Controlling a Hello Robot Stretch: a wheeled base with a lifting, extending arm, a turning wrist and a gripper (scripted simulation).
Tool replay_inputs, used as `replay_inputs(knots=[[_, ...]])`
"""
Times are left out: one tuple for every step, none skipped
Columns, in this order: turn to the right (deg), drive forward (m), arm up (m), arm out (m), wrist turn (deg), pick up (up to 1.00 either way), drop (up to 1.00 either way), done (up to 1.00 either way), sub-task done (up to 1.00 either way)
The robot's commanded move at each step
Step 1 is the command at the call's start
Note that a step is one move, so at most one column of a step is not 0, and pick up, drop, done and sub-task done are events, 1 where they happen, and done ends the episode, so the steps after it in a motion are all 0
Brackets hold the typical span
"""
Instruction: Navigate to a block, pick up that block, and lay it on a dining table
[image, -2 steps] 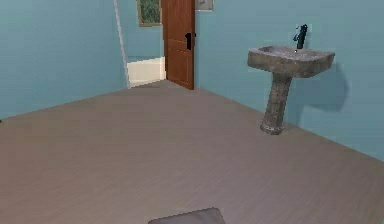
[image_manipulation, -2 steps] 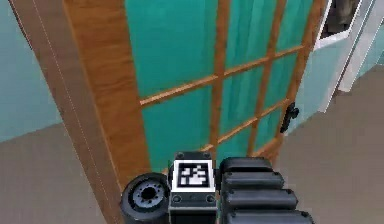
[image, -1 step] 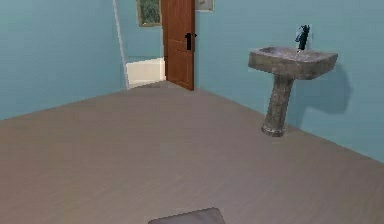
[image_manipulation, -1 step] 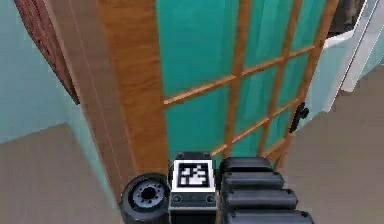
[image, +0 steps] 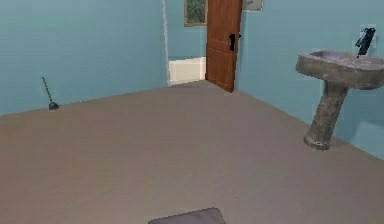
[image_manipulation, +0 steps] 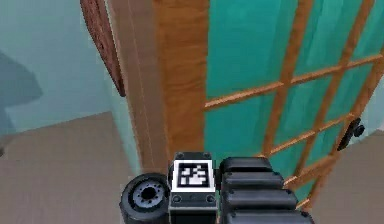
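In the arm side view the arm's dark bar sits low at the bottom edge, with a white marked square at its end. Left of that square is the gripper's round dark body. I cannot make out its far end, so I cannot tell whether it holds anything. Right behind it rises a wooden door post, with brown floor to the left.
A teal glazed door with wooden bars and a black handle stands close beside the arm. Ahead lie open brown floor, a stone pedestal sink at the right, an open brown door and a small dark brush by the left wall.
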Motion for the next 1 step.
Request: replay_inputs(knots=[[0.0, 1.0, 0.0, 0.0, 0.0, 0.0, 0.0, 0.0, 0.0]])
